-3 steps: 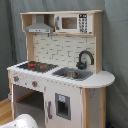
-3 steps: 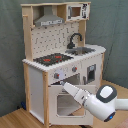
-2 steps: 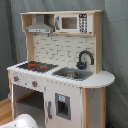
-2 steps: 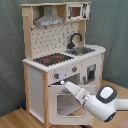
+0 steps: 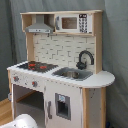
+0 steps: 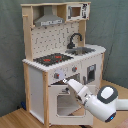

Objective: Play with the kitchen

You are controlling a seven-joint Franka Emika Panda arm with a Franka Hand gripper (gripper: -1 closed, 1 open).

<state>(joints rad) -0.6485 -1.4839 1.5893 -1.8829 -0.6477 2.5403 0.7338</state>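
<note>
Now your end effector [image 6: 66, 81] sits at the kitchen [image 6: 60, 55] front, just below the knobs [image 6: 57, 76]; fingers are open

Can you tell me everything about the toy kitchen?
The kitchen is tall, white and pale wood, standing upright on a wooden floor before a grey curtain. It has a black stovetop with red rings, a black faucet over a sink, knobs, a grey hood and a small microwave. In the second exterior view, the robot arm reaches toward its windowed oven door.

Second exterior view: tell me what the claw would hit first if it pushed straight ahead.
Most likely the front panel of the white and light-wood toy kitchen, around the knob above the oven door; depth is unclear.
</note>
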